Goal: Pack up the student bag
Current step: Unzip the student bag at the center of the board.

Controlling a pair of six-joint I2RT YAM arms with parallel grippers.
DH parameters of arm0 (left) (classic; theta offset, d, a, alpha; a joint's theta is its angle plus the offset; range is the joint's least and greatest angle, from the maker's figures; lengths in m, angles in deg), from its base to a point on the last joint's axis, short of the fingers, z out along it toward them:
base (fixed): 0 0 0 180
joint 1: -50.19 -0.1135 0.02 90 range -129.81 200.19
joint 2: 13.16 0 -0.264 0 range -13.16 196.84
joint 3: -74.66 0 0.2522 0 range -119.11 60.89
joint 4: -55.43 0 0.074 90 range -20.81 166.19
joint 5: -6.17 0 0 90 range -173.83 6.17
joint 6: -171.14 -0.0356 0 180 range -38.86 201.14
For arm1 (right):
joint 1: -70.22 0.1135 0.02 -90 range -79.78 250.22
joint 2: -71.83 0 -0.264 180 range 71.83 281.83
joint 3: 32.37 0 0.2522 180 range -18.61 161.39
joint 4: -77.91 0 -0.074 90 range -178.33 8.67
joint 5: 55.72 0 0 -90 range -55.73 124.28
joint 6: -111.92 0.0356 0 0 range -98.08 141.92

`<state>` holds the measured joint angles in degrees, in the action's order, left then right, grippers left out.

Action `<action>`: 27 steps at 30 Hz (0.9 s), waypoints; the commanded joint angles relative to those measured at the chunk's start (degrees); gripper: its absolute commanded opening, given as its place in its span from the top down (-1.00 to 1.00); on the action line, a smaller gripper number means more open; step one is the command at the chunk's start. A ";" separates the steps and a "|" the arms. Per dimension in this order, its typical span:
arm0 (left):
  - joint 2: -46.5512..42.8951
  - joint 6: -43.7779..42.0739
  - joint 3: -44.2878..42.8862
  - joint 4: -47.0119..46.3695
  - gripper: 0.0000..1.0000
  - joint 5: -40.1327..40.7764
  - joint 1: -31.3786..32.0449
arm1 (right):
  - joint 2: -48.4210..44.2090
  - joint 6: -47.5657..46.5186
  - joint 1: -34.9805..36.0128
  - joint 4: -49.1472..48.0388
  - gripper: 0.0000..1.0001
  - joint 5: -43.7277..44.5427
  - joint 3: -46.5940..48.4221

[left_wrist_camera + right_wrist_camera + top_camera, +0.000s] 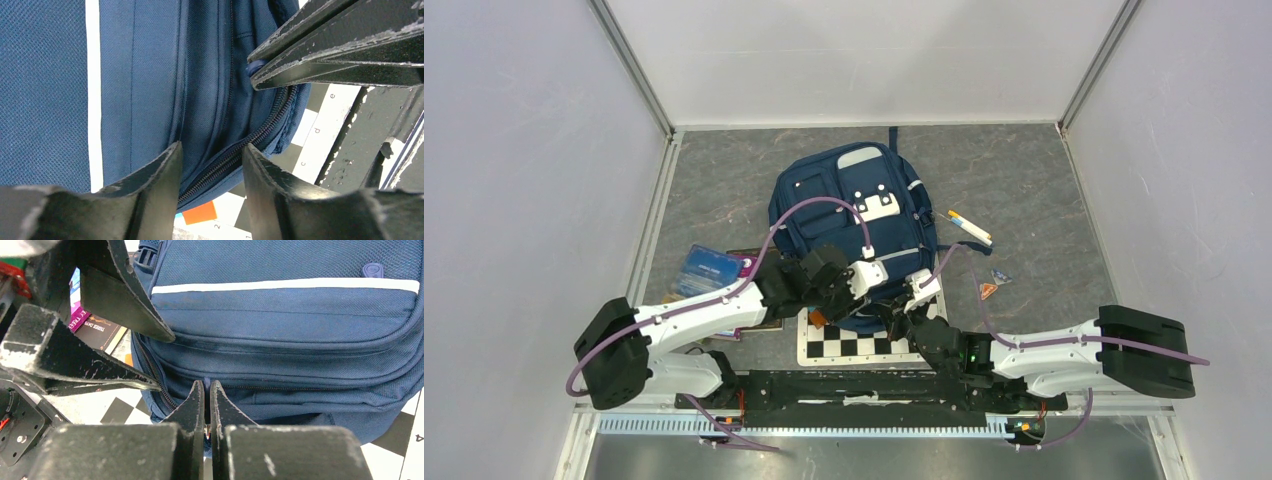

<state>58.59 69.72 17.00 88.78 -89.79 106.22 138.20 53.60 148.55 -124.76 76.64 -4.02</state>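
Navy fabric is being faced by both wrist cameras. The large navy blue fabric student bag [844,200], striped in grey, is lying flat in the middle of the grey marbled table [1044,180]. Its near end is resting on a black-and-white checkerboard sheet [844,347].

Both arms are being held low and angled inward from their bases, with the wrists close together over that near end. The left gripper [212,147] is being held with its fingers partly spread. A black zip line [235,155] on the bag's edge is being framed in the gap, and nothing is being squeezed there. The right gripper [206,382] is being held with its fingers pressed tight together, tips against the bag's zip seam. A small navy tab [255,67] is being shown at those tips, but whether it is being pinched cannot be told.

A purple cable [814,203] on the left arm is arching above the bag. A blue-covered book [709,268] and a dark brown-covered book [749,262] are lying left of the bag, partly covered by the left forearm. Two white marker pens [969,227] are lying just right of it. A small orange triangular packet [990,290] is lying nearer the right arm.
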 commanded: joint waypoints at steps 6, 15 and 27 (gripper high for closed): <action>2.99 -1.59 -1.89 -0.96 -0.02 -0.24 1.44 | -0.19 1.60 0.07 -2.70 1.00 0.20 -0.36; 0.56 -0.10 -2.32 0.51 0.96 7.86 1.71 | -2.98 3.47 0.07 7.16 1.00 6.65 1.53; -14.09 5.05 -1.78 9.02 0.96 30.61 1.49 | -10.10 -2.29 -11.03 9.19 1.00 2.68 -0.65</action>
<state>49.56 71.47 16.21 91.43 -74.60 108.75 129.35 56.12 141.86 -117.70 79.05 -3.85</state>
